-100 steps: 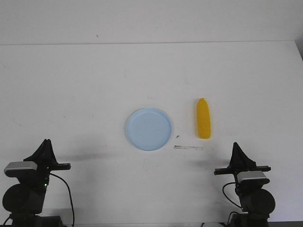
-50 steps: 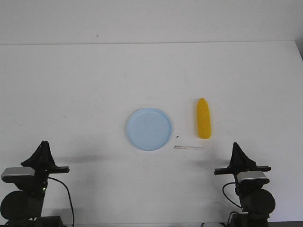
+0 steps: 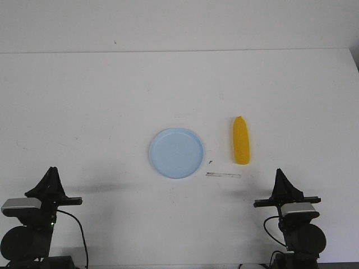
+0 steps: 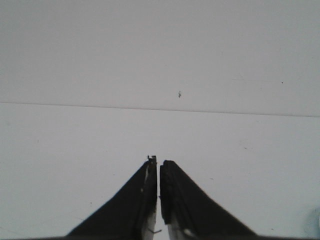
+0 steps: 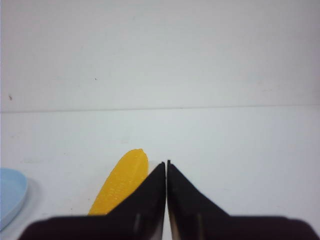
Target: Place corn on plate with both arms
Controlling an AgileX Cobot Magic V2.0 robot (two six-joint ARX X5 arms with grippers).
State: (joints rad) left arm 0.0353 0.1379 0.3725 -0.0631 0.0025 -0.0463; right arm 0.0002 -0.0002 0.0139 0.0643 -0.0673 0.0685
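The yellow corn (image 3: 241,140) lies flat on the white table, its tapered tip pointing away from me, just right of the pale blue plate (image 3: 176,153). Nothing is on the plate. My left gripper (image 3: 53,170) sits shut at the near left, far from both. At the near right my right gripper (image 3: 280,171) is also shut, a short way nearer than the corn. In the right wrist view the corn (image 5: 120,181) shows beside the shut gripper (image 5: 166,162), and the plate rim (image 5: 11,198) is at the edge. The left gripper (image 4: 158,161) faces bare table.
A thin grey strip (image 3: 223,175) lies on the table between the plate and the right gripper, with a tiny dark speck (image 3: 210,162) beside it. The table's far edge (image 3: 179,51) meets a white wall.
The left arm barely moved between one second and half a second ago, then held still. The right arm, corn and plate have not moved.
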